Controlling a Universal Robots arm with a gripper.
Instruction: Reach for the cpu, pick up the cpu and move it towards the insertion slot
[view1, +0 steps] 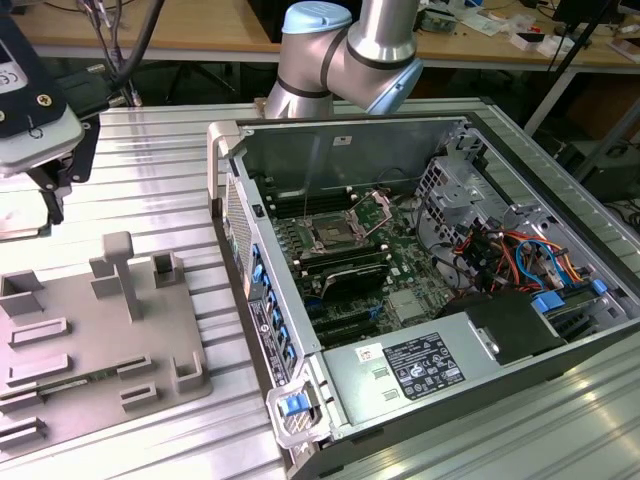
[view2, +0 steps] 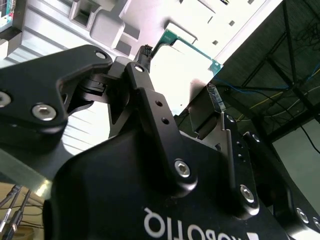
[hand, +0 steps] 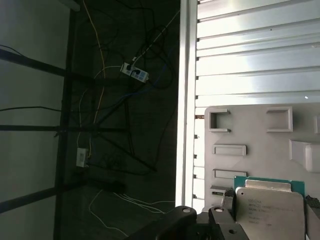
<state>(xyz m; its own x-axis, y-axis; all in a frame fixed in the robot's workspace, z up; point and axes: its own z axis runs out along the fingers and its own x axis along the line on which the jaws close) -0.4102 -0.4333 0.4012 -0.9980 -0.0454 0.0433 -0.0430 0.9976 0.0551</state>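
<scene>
pincer (view2: 180, 75) looks clamped on cpu (hand: 270, 210) by green edges, hanging above grey fixture tray (hand: 250, 125). light, stiff, slick top, fragile underside imo, so edge grip only. insertion slot (view1: 333, 234) well apart from tray.

I take the open computer case (view1: 340, 150) as my mark. The insertion slot (view1: 330, 235) lies inside it, on the board. To the exterior view's left of the case, the fixture plate (view1: 80, 300) lies on the table (view1: 150, 150). Behind the case stands the arm's base (view1: 340, 50). Well to the exterior view's left of the case hangs the gripper (view2: 180, 75), with the cpu (hand: 270, 210) between its fingers, above the plate.
</scene>
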